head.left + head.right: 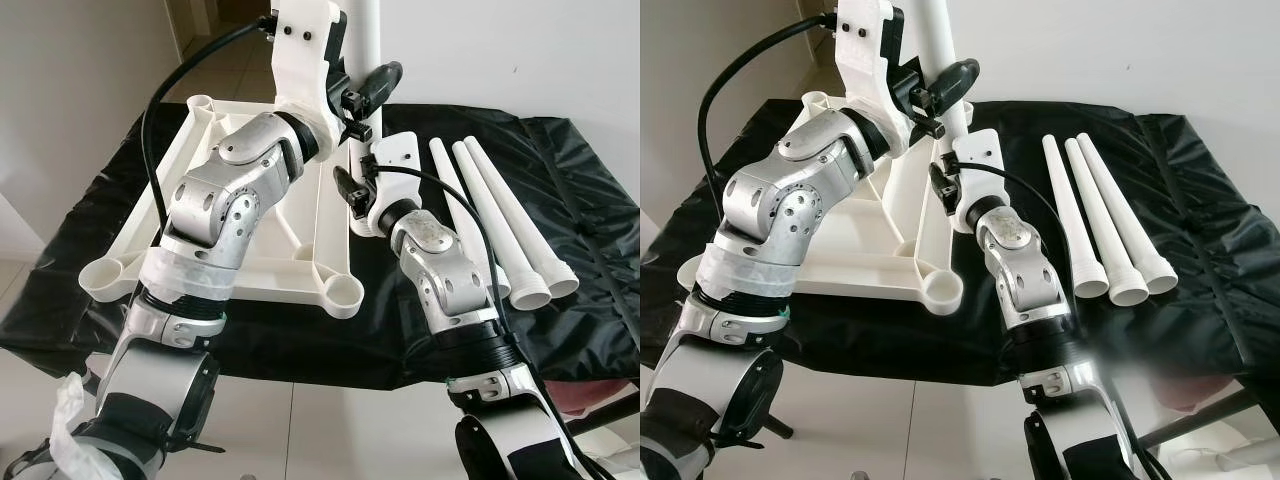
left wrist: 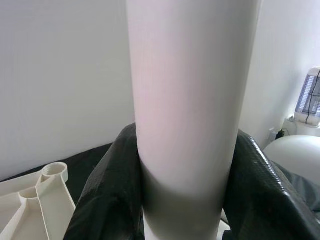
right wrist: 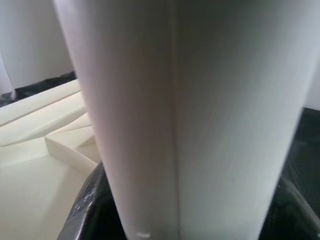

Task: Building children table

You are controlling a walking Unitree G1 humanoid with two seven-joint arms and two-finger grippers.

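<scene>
Both grippers (image 1: 368,85) around upright leg (image 1: 362,30)

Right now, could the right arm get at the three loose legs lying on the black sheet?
Probably not at once: the right gripper is shut on the upright leg, as is the left gripper. Once released, the three loose legs lie unobstructed just to its right.
</scene>
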